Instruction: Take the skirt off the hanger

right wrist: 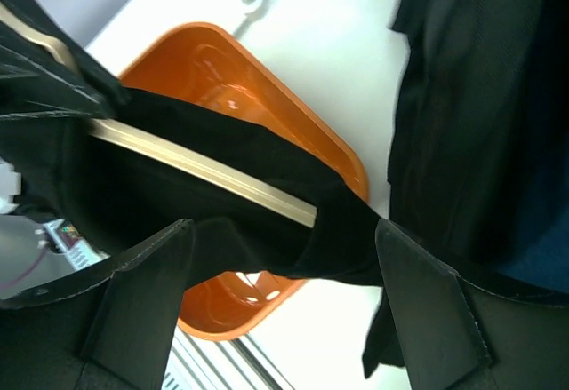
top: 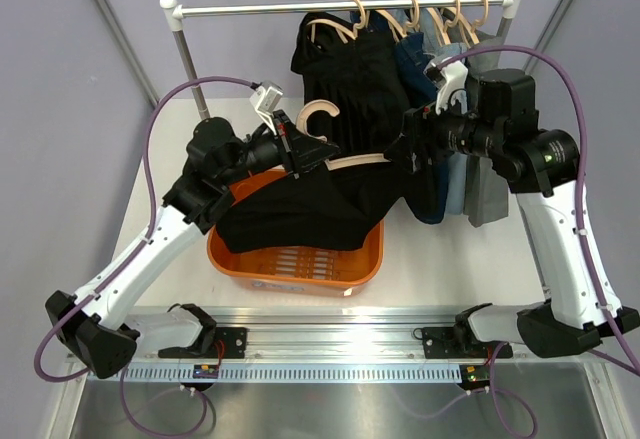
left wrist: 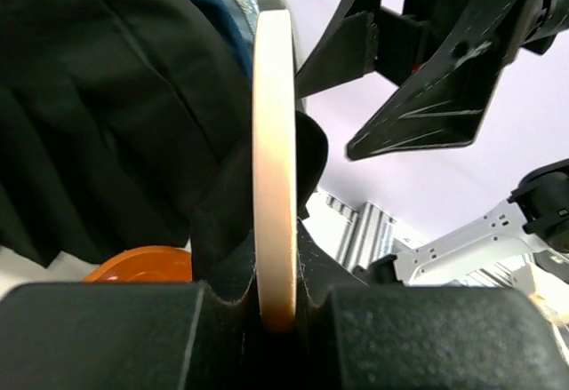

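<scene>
My left gripper (top: 300, 149) is shut on a pale wooden hanger (top: 330, 144) and holds it above the orange basket (top: 300, 264); the wood sits clamped between the pads in the left wrist view (left wrist: 274, 168). A black skirt (top: 300, 204) hangs from the hanger and drapes over the basket. My right gripper (top: 405, 149) is open at the hanger's right end, its fingers either side of the skirt's edge (right wrist: 342, 230), not closed on it. The hanger's bar (right wrist: 204, 172) shows in the right wrist view.
A clothes rail (top: 340, 4) at the back holds several hangers with dark and blue garments (top: 400, 69) just behind my right gripper. The basket's rim (right wrist: 267, 70) lies below the skirt. A metal rail (top: 330, 344) runs along the near edge.
</scene>
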You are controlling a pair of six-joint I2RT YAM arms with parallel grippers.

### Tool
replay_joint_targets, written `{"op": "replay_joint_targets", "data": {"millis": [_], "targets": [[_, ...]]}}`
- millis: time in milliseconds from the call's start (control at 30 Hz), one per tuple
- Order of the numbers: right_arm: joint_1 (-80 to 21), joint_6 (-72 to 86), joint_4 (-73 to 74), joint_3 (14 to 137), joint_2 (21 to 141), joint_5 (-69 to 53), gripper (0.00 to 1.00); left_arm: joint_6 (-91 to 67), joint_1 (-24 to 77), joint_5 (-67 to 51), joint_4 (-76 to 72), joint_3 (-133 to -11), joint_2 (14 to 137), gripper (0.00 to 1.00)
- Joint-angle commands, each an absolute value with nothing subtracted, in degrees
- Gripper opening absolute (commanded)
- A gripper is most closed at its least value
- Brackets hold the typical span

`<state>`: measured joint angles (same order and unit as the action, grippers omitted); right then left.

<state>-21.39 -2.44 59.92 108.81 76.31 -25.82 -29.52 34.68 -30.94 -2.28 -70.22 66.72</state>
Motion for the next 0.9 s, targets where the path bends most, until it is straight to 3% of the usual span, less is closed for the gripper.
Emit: {"op": "replay_joint_targets", "data": {"millis": [0,267,367,867], "targets": [[-21.9,-4.7,61.2,106.9,74.4,-19.0,0.9,-31.6,35.1,-34.5,-10.2,-74.9,66.8,0.0],[-21.8,-5.9,61.4,103.0,74.3,-15.6,0.83,-32.5,35.2,-35.2,-13.1,-74.6,67.7,0.0],[-21.8,-6.0,60.7,103.1,75.1,-14.4,0.75,-32.8,35.1,-35.6,-13.5,-74.4,67.5,0.0],[-21.7,-7.8,59.2,106.8,77.2,-9.5,0.14,-29.2,35.2,-35.7,-10.5,-71.7,63.9,0.0]]}}
